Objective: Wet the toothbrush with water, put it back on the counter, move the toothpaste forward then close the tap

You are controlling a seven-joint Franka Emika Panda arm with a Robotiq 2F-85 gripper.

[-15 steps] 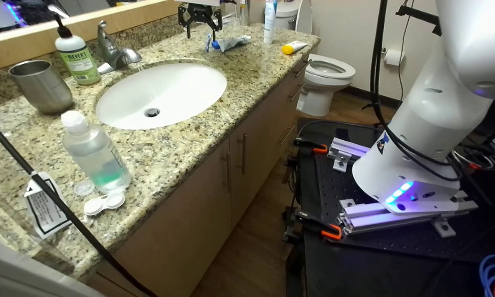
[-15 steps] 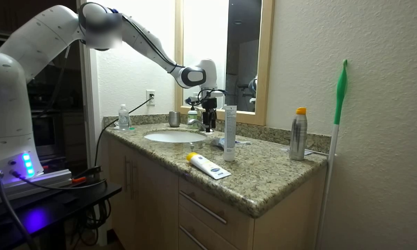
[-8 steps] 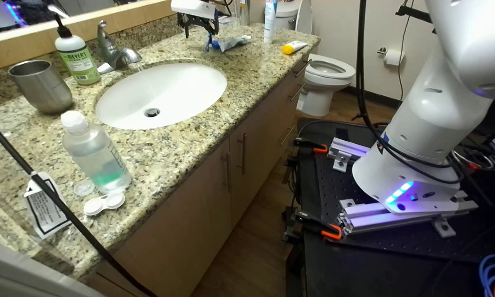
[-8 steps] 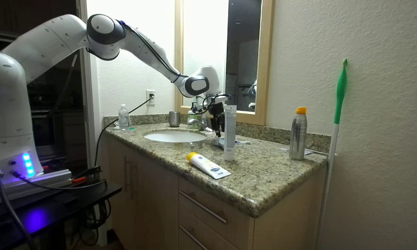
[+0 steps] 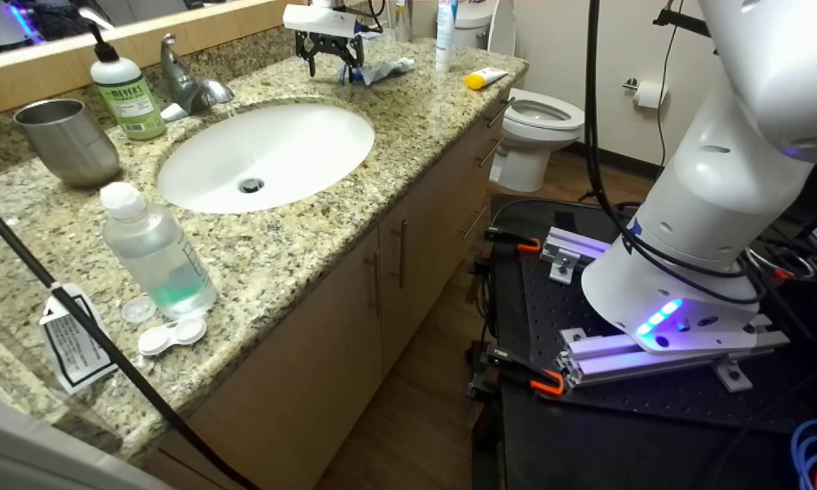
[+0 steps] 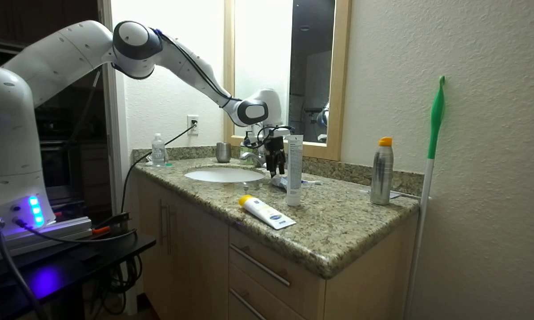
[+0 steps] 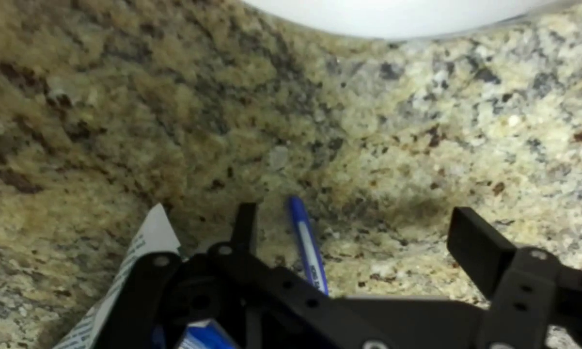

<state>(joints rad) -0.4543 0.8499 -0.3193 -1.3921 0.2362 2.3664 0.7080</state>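
The toothbrush, a slim blue handle (image 7: 307,237), lies on the granite counter (image 7: 198,160) in the wrist view. Its lower part is hidden behind the gripper. My gripper (image 7: 353,228) is open and empty just above the counter. The handle lies between its jaws, nearer the left one. The toothpaste, a whitish tube (image 7: 121,281), lies left of the gripper, partly hidden by it. In an exterior view, the gripper (image 5: 335,67) hovers over the toothbrush (image 5: 343,73), beside the toothpaste (image 5: 386,70). The silvery tap (image 5: 194,88) stands behind the basin, with a faint streak like water below its spout.
The white basin (image 5: 272,163) lies beside the gripper. A tall white tube (image 6: 295,178) stands close to the toothpaste; a yellow-capped tube (image 6: 267,212) lies near the front edge. A soap bottle (image 5: 129,102), metal cup (image 5: 68,143), clear bottle (image 5: 156,252) and spray can (image 6: 382,173) stand farther off.
My gripper has come down and shifted slightly away from the tap, over the toothbrush. It tilted half a second ago and is now upright again. The objects on the counter have not moved.
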